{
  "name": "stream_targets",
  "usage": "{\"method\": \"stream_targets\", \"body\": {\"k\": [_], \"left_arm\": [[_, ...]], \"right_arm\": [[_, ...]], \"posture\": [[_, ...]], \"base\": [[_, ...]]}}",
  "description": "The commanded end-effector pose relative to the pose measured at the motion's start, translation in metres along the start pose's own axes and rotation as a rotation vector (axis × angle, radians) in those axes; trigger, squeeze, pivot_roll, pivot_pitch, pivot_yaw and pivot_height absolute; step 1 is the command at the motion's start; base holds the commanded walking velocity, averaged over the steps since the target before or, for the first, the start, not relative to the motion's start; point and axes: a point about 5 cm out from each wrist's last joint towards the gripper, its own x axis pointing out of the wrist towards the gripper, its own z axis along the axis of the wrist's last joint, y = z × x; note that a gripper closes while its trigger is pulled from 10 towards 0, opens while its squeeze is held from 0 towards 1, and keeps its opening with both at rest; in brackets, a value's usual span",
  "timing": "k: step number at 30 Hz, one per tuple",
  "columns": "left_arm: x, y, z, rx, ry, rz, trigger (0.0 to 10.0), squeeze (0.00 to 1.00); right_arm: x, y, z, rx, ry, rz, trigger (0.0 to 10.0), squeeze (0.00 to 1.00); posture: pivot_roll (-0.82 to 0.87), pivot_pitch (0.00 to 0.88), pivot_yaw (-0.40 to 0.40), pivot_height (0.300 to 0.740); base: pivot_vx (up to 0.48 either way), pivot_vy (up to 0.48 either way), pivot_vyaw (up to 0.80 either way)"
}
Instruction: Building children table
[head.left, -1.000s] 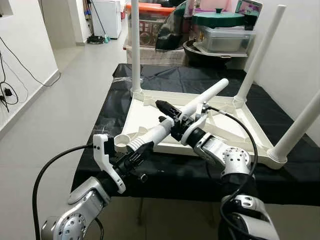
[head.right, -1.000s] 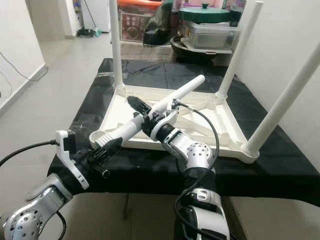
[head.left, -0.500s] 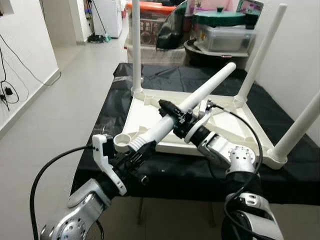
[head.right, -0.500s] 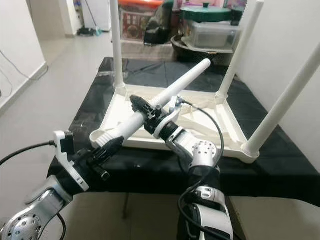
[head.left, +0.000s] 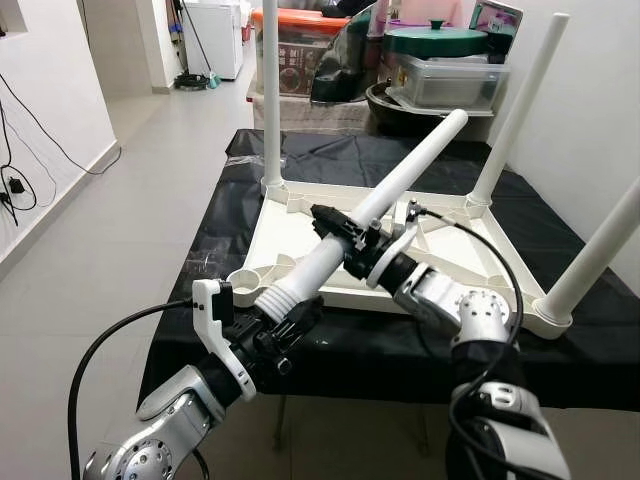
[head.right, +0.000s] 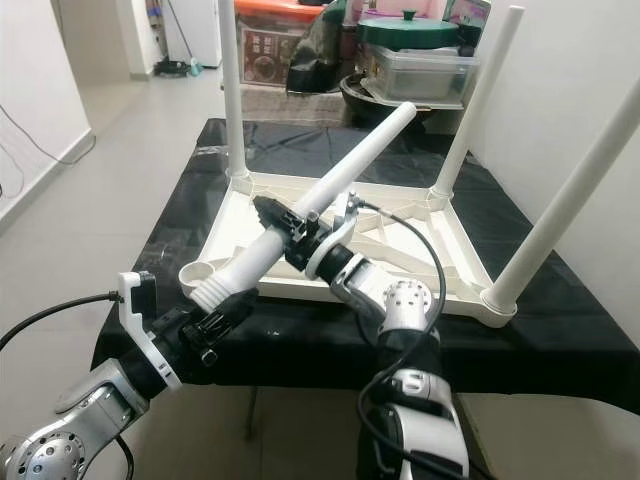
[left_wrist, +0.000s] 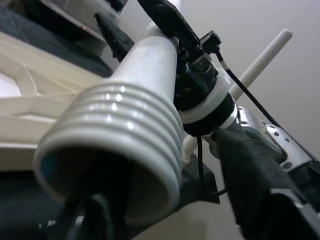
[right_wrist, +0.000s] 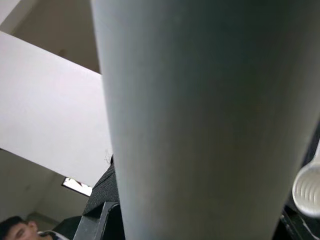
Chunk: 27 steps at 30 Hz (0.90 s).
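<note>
The loose table leg (head.left: 385, 190) slants up over the near edge of the black-covered tabletop (head.left: 330, 160), threaded end low, tip high. The right hand (head.left: 345, 228) is clamped around its middle, and the left hand (head.left: 290, 318) is open at the ribbed end just in front of the empty corner socket (head.left: 243, 283). Behind, the upturned children's table (head.left: 300, 225) has three legs standing upright.

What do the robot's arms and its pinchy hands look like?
Both arms are shiny silver metal with round joints and loose black cables looping along them. The left gripper has long black fingers and a white bracket at its wrist. The right gripper has black fingers too, behind a round white collar.
</note>
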Motion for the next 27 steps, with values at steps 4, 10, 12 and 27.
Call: {"method": "stream_targets", "body": {"k": [4,10,12,27], "left_arm": [[-0.004,0.014,-0.024,-0.030,0.103,0.118,10.0,1.00],[-0.011,0.023,-0.026,-0.019,0.097,0.230,10.0,0.00],[-0.012,0.025,-0.025,-0.011,0.078,0.260,10.0,0.00],[-0.008,0.025,-0.015,0.129,-0.067,0.465,10.0,0.00]], "right_arm": [[0.006,0.029,0.034,-0.034,-0.156,0.120,0.0,0.00],[-0.001,0.030,0.060,-0.078,-0.292,0.070,0.0,0.00],[-0.003,0.030,0.065,-0.123,-0.329,0.038,0.0,0.00],[-0.013,0.025,0.041,-1.053,-0.377,-0.332,10.0,0.00]], "posture": [[0.10,0.000,-0.088,0.740],[0.11,0.000,-0.085,0.740],[0.11,0.000,-0.087,0.740],[0.11,0.000,-0.074,0.740]], "base": [[0.000,0.000,0.00],[0.000,0.000,0.00],[0.000,0.000,0.00],[0.000,0.000,0.37]]}}
